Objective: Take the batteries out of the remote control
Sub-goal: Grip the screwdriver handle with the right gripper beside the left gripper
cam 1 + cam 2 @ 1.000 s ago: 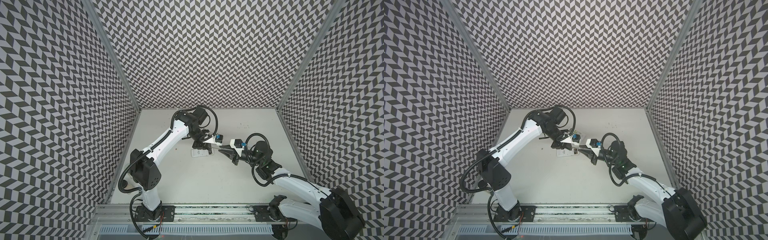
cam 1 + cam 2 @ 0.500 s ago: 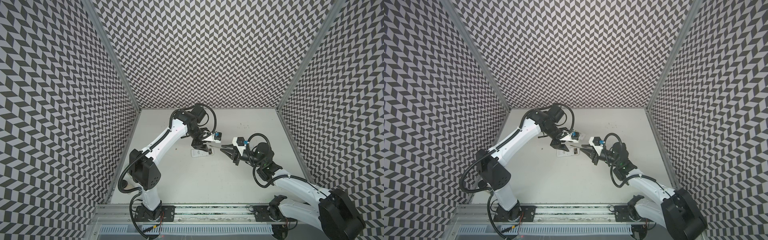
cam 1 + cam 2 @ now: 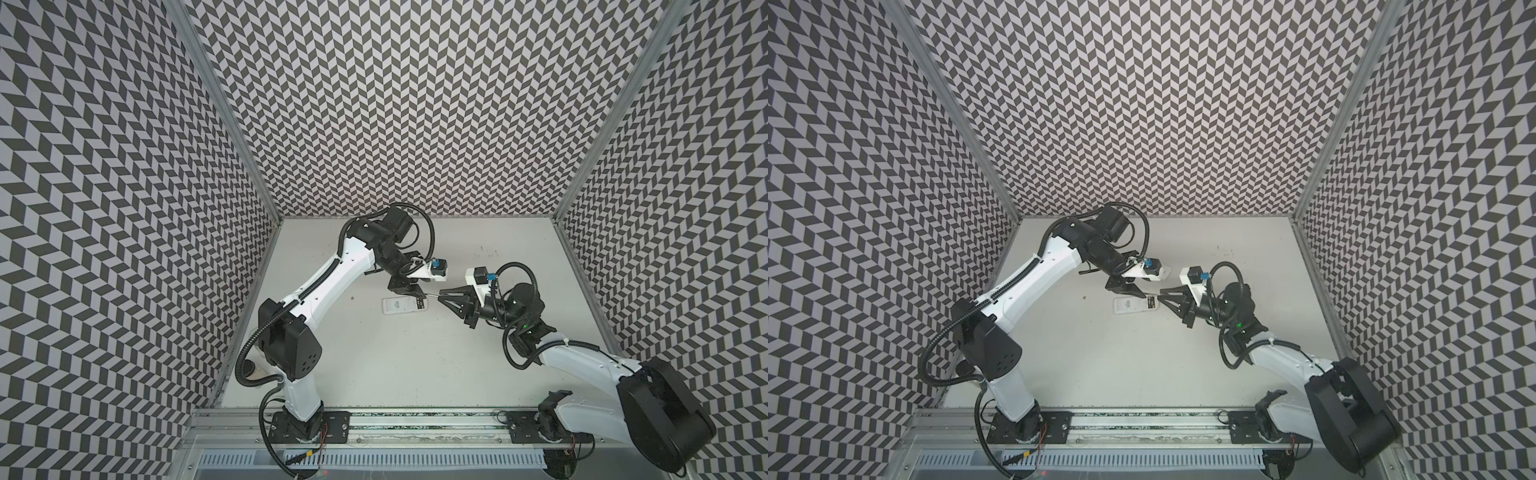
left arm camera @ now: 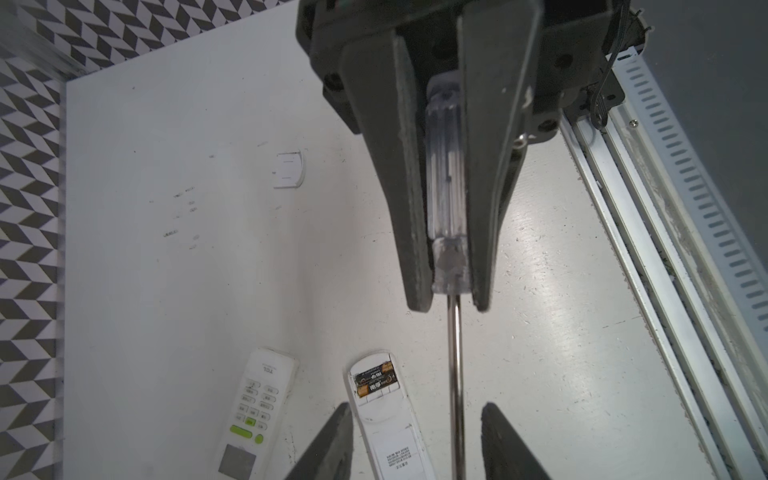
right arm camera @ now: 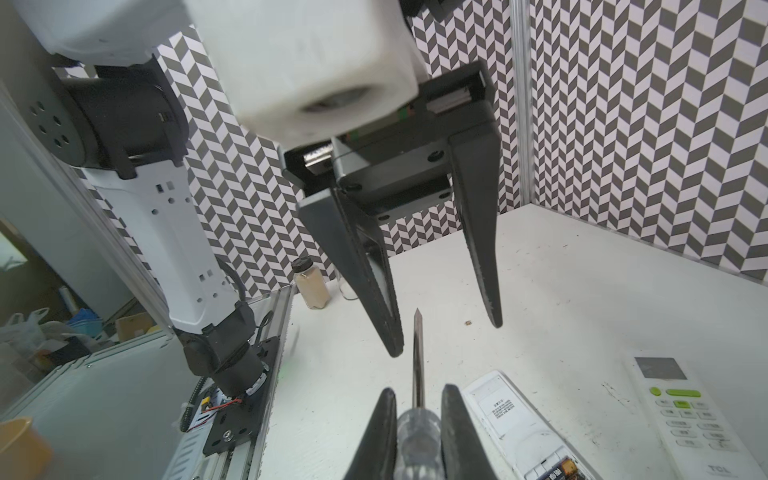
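Note:
A white remote control (image 4: 388, 436) lies face down on the table with its battery bay uncovered. Two black batteries (image 4: 376, 380) with gold ends sit side by side in the bay, and they also show in the right wrist view as batteries (image 5: 557, 469). My right gripper (image 5: 419, 390) is shut on the clear handle of a screwdriver (image 4: 446, 187). Its metal shaft (image 4: 456, 374) runs between the spread fingers of my open left gripper (image 4: 417, 405) without touching them. In both top views the two grippers meet just above the remote (image 3: 405, 306).
A second white remote (image 4: 253, 415) lies face up beside the first. A small white cover (image 4: 286, 170) rests farther off on the table. A small bottle (image 5: 311, 286) stands by the wall near the left arm's base. The front rail (image 4: 665, 249) borders the table.
My left gripper was shut at the screwdriver's shaft and has opened. Both arms have hardly shifted, and the right gripper still holds the handle.

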`<state>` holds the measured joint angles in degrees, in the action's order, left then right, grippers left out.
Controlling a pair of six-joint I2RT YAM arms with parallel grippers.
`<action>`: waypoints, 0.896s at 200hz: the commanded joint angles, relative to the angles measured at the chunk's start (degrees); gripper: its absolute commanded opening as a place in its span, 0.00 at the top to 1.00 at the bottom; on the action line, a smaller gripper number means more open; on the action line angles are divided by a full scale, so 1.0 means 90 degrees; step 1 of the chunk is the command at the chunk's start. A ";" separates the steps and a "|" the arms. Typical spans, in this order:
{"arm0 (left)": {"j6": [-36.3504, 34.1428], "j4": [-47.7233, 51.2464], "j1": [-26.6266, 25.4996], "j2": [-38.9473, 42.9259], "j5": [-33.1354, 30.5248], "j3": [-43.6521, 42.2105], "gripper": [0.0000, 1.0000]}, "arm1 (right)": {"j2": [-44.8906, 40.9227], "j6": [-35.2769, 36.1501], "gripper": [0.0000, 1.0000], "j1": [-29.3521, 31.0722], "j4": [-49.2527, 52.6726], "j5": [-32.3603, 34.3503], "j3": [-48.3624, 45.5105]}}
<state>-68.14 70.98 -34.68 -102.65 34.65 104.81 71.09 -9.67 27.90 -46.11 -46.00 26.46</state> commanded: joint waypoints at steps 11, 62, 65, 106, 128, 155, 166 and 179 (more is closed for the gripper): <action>-0.0055 -0.0172 -0.0066 -0.0079 0.0523 -0.0092 0.66 | 0.0050 -0.0177 1.00 -0.0008 -0.0649 -0.0242 0.0081; -0.0041 -0.0201 -0.0110 -0.0120 0.0685 -0.0205 0.73 | 0.0144 -0.0268 1.00 -0.0010 -0.0827 -0.0192 0.0123; -0.0035 -0.0189 -0.0103 -0.0124 0.0687 -0.0210 0.71 | 0.0161 -0.0265 1.00 -0.0007 -0.0812 -0.0192 0.0140; -0.0023 -0.0226 -0.0131 -0.0122 0.0744 -0.0311 0.91 | 0.0138 -0.0236 1.00 -0.0011 -0.0791 -0.0139 0.0119; 0.0066 -0.0205 -0.0122 -0.0157 0.0765 -0.0219 1.00 | 0.0071 -0.0148 1.00 -0.0012 -0.0619 -0.0123 0.0169; 0.0052 -0.0168 -0.0109 -0.0127 0.0820 -0.0255 1.00 | 0.0026 0.0205 0.77 -0.0014 -0.0337 -0.0121 0.0145; 0.0047 -0.0129 -0.0083 -0.0146 0.0825 -0.0214 1.00 | 0.0016 0.0301 0.70 -0.0010 -0.0217 -0.0153 0.0174; 0.0015 -0.0099 -0.0083 -0.0129 0.0799 -0.0191 1.00 | -0.0064 0.0342 0.66 -0.0008 -0.0199 -0.0119 0.0118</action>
<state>-66.67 69.23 -35.38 -103.28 39.29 102.41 71.92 -9.21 27.51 -48.23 -46.13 26.74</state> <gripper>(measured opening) 0.048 0.312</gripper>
